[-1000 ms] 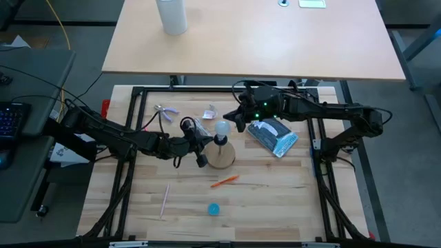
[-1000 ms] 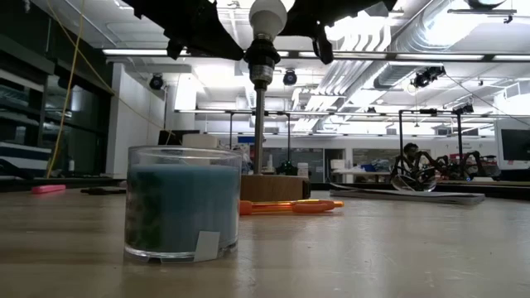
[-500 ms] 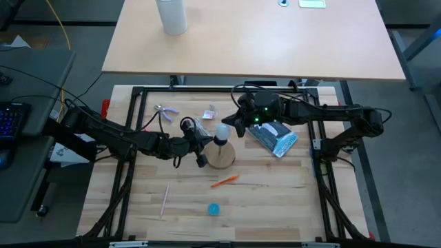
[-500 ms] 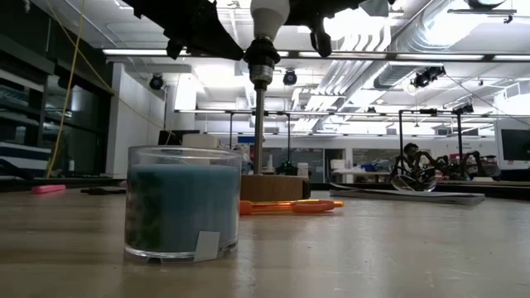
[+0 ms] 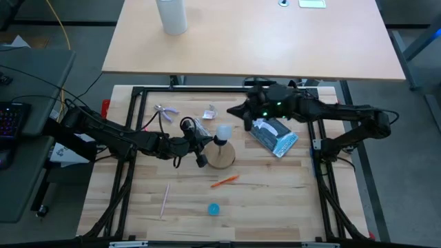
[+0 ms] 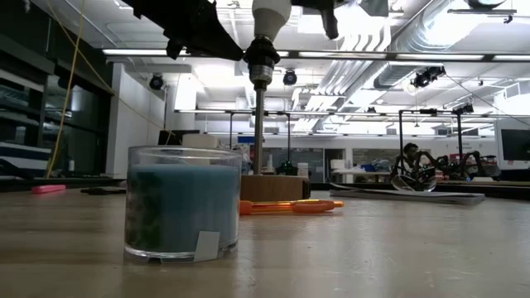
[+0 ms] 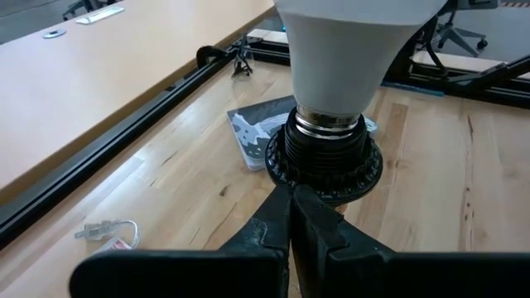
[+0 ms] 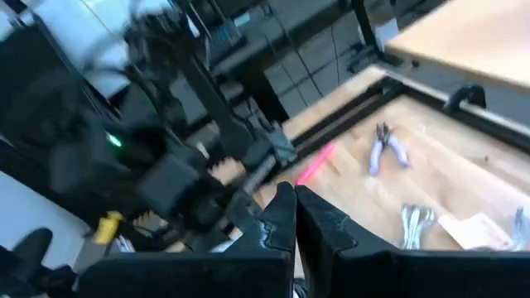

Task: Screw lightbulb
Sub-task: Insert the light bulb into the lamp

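Note:
The white lightbulb [image 5: 222, 131] sits upright in the black ribbed socket [image 7: 325, 157] on a thin stem [image 6: 258, 124] that rises from the round wooden base [image 5: 222, 158]. It also shows in the left wrist view [image 7: 348, 58] and in the low view [image 6: 270, 15]. My left gripper [image 5: 204, 149] is shut at the socket, coming in from the table's left. My right gripper [image 5: 238, 111] is shut and empty. It stands off the bulb toward the table's far right, and its wrist view [image 8: 288, 217] shows nothing between the fingers. My left gripper comes in level from the table's left. Its shut fingertips [image 7: 291, 203] meet right under the socket's ribbed collar [image 7: 286, 170]. The fingers themselves hide the place of contact, so I cannot tell whether they pinch the stem or the socket's underside. The lamp stands upright on its wooden base.
A blue-and-white packet [image 5: 273, 136] lies right of the lamp. An orange pen [image 5: 224, 181], a pale stick [image 5: 165, 198] and a blue candle glass [image 6: 182, 203] lie toward the near edge. Pliers [image 5: 164, 111] and clear bits [image 5: 210, 112] lie at the far left. A white cylinder [image 5: 172, 15] stands on the far table.
My right gripper first closed in on the bulb. It then drew back up and toward the table's far right, clear of the bulb. The bulb stays upright in the socket.

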You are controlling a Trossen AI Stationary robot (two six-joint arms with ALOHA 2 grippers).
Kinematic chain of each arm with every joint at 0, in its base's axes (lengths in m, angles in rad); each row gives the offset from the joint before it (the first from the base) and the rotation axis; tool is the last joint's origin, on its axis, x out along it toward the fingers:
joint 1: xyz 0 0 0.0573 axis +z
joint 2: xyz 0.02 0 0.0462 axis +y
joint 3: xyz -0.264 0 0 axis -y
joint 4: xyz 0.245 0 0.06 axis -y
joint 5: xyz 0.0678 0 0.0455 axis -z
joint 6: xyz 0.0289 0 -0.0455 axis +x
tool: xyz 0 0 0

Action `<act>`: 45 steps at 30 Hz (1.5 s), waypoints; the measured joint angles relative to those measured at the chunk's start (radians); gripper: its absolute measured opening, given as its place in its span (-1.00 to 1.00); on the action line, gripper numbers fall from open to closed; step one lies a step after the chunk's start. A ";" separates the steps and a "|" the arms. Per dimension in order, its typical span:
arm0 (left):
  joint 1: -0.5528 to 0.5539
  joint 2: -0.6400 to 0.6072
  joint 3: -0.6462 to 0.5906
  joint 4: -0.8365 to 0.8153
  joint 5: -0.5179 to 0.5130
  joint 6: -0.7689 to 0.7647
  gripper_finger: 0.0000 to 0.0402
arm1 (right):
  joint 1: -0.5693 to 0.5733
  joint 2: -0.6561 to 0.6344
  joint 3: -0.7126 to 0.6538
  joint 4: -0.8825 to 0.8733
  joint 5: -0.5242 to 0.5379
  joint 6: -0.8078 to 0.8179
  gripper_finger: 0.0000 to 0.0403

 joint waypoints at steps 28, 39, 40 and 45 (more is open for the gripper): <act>0.026 0.000 0.000 0.002 0.007 0.000 -1.00 | 0.228 0.018 0.062 -0.163 0.212 -0.021 -1.00; 0.026 0.000 0.000 0.001 0.018 0.000 -1.00 | 0.224 0.039 0.062 -0.152 0.210 -0.021 -1.00; 0.026 0.000 0.000 0.001 0.018 0.000 -1.00 | 0.224 0.039 0.062 -0.151 0.211 -0.021 -1.00; 0.026 0.000 0.000 0.000 0.019 0.000 -1.00 | 0.224 0.050 0.062 -0.134 0.211 -0.003 -1.00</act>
